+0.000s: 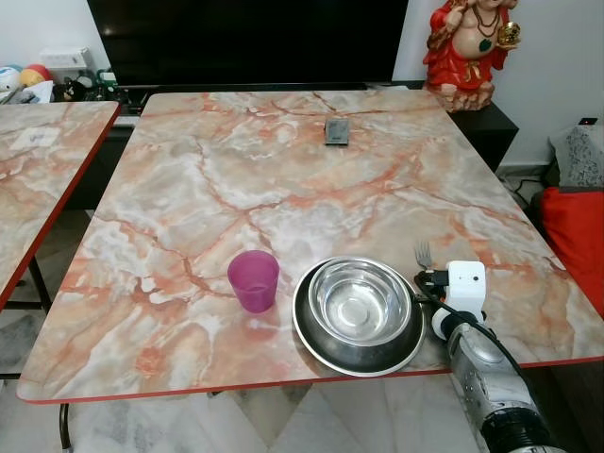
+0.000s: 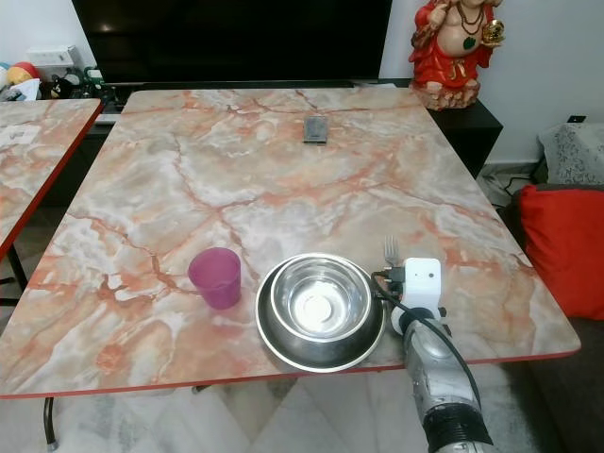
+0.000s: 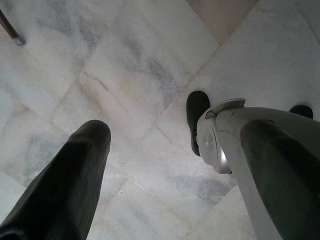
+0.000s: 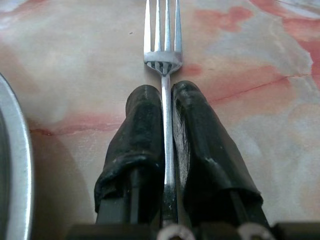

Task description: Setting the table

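Observation:
A steel fork [image 4: 163, 55] lies low over the marble table [image 1: 283, 179], its tines [image 1: 424, 253] pointing away from me, just right of the plate. My right gripper [image 4: 165, 97] is shut on the fork's handle, both black fingers [image 4: 142, 130] pressed against it. A steel bowl [image 1: 360, 300] sits inside a dark steel plate [image 1: 311, 340] near the table's front edge. A purple cup [image 1: 253, 280] stands upright to the left of the plate. My left gripper [image 3: 170, 135] hangs open over the tiled floor, nothing between its fingers.
A small dark remote-like object [image 1: 337, 130] lies toward the far side of the table. A second marble table [image 1: 38, 160] stands at the left. A red figurine [image 1: 469, 47] is at the back right, and a red cushion [image 1: 576, 236] at the right.

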Tool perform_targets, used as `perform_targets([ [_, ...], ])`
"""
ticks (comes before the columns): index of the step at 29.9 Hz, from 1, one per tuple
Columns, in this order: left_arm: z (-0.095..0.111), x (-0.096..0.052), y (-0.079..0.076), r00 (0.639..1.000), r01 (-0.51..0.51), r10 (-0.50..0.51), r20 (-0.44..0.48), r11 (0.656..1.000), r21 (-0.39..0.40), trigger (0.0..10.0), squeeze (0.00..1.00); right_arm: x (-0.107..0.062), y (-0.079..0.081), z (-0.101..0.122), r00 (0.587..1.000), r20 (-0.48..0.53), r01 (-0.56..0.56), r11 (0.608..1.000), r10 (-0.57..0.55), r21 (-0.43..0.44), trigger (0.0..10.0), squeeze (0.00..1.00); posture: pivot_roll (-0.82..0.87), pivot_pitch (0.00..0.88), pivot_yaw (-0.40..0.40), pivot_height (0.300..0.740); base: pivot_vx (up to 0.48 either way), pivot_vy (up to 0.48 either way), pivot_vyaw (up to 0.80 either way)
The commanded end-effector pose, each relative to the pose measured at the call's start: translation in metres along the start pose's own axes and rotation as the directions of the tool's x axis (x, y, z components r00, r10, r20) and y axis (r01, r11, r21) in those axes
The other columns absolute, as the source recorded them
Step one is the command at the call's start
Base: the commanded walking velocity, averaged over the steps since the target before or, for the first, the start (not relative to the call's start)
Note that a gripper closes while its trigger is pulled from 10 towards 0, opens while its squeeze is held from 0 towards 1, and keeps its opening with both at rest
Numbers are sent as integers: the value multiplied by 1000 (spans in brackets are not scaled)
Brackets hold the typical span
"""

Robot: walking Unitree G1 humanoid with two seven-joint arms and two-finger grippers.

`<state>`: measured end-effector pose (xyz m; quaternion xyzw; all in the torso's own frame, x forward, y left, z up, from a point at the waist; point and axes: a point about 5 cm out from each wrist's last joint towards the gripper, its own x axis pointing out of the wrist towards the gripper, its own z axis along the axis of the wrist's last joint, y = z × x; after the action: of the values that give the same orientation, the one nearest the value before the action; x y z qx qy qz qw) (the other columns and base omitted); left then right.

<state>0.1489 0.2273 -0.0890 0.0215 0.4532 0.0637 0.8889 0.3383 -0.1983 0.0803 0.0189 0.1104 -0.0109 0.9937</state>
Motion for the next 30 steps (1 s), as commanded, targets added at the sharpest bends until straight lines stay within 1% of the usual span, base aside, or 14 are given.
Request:
perform_targets([
  [1, -7, -2, 0, 1000, -1, 1, -19, 1000, 8, 10000, 0, 1, -1, 0, 1000, 2, 14, 1000, -14, 19, 10000, 0, 1, 116, -5, 740, 0, 0, 0],
  [8, -6, -2, 1, 1000, -1, 1, -17, 1000, 8, 10000, 0, 2, -2, 3, 1000, 20, 20, 999, -20, 28, 10000, 8, 1, 115, -4, 740, 0, 0, 0],
  [9, -6, -2, 1, 1000, -1, 1, -16, 1000, 8, 10000, 0, 2, -2, 4, 999, 26, 18, 999, -18, 32, 10000, 925, 0, 116, -4, 740, 0, 0, 0],
  [11, -6, -1, 1, 1000, -1, 1, -16, 1000, 8, 10000, 0, 2, -2, 5, 999, 30, 18, 999, -19, 32, 10000, 910, 0, 116, -4, 740, 0, 0, 0],
  [12, -5, -1, 1, 1000, -1, 1, -15, 1000, 9, 10000, 0, 2, -2, 5, 999, 33, 20, 999, -21, 35, 10000, 863, 0, 116, -4, 740, 0, 0, 0],
  [14, -5, -1, 1, 1000, 0, 0, -15, 1000, 10, 10000, 0, 2, -2, 5, 999, 33, 21, 999, -22, 35, 10000, 863, 0, 116, -4, 740, 0, 0, 0],
  [15, -5, -1, 1, 1000, 0, 1, -15, 1000, 10, 10000, 0, 2, -2, 5, 999, 33, 21, 999, -22, 33, 10000, 39, 0, 116, -4, 740, 0, 0, 0],
  [16, -5, -1, 1, 1000, -1, 1, -15, 1000, 9, 10000, 0, 2, -2, 5, 999, 33, 21, 999, -22, 32, 10000, 39, 0, 116, -4, 740, 0, 0, 0],
  [17, -5, -1, 1, 1000, -1, 1, -15, 1000, 10, 10000, 0, 2, -2, 5, 999, 34, 22, 999, -23, 31, 10000, 0, 0, 116, -4, 740, 0, 0, 0],
  [24, -6, -1, 0, 1000, 0, 0, -14, 1000, 9, 10000, 0, 2, -3, 10, 997, 64, 34, 999, -36, 43, 10000, 0, 0, 114, -5, 740, 0, 0, 0],
  [27, -6, -2, 0, 1000, 0, 0, -14, 1000, 8, 10000, 0, 1, -7, 23, 986, 151, 66, 996, -75, 61, 10000, 0, 0, 113, -6, 740, 0, 0, 0],
  [29, -6, -2, 0, 1000, 0, 0, -14, 1000, 8, 10000, 0, 1, -7, 25, 983, 164, 71, 996, -80, 58, 10000, 0, 0, 113, -6, 740, 0, 0, 0],
  [30, -6, -2, 0, 1000, 0, 0, -14, 1000, 8, 10000, 0, 0, -9, 29, 976, 198, 86, 995, -95, 53, 10000, 0, 1, 111, -6, 740, 0, 0, 0],
])
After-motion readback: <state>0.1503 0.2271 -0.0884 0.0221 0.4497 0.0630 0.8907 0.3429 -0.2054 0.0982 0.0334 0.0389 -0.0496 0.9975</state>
